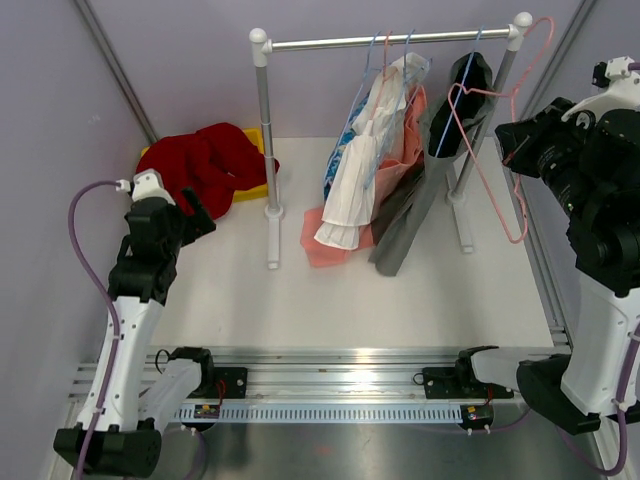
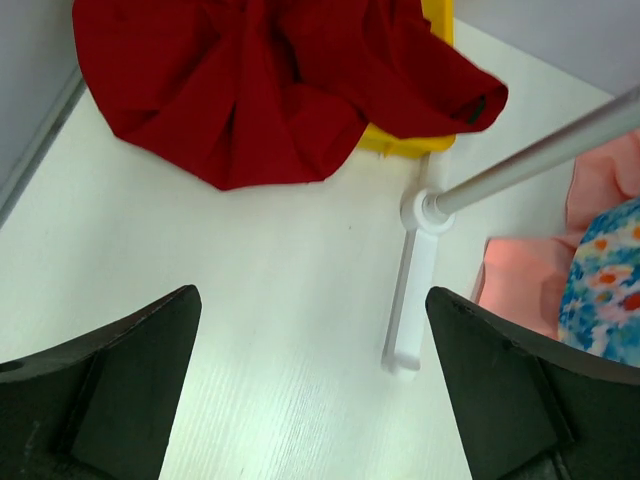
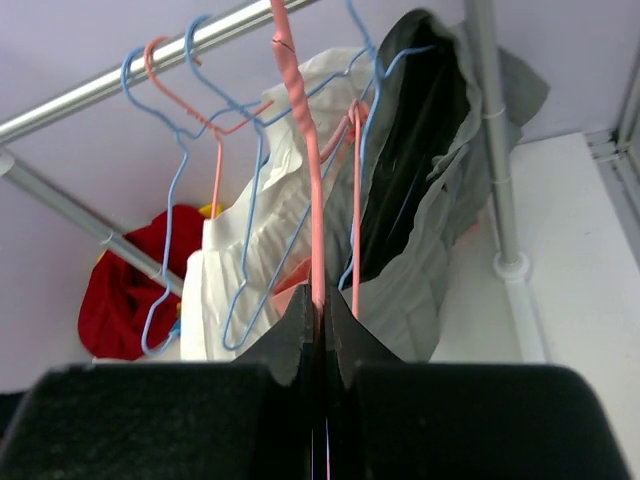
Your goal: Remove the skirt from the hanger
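Note:
The red skirt (image 1: 210, 160) lies bunched over a yellow bin (image 1: 256, 140) at the table's back left, off any hanger. It fills the top of the left wrist view (image 2: 270, 80). My right gripper (image 1: 512, 150) is shut on a bare pink wire hanger (image 1: 453, 92), held up at the right end of the rack. In the right wrist view the jaws (image 3: 320, 300) pinch the pink wire (image 3: 312, 250). My left gripper (image 1: 195, 215) is open and empty just in front of the skirt, over bare table (image 2: 312, 300).
A white clothes rack with a metal rod (image 1: 390, 41) stands across the back. White (image 1: 350, 190), coral (image 1: 408, 140), floral (image 1: 338, 165) and grey-black (image 1: 430, 190) garments hang on blue and pink hangers. The rack's left foot (image 2: 410, 300) lies right of my left fingers.

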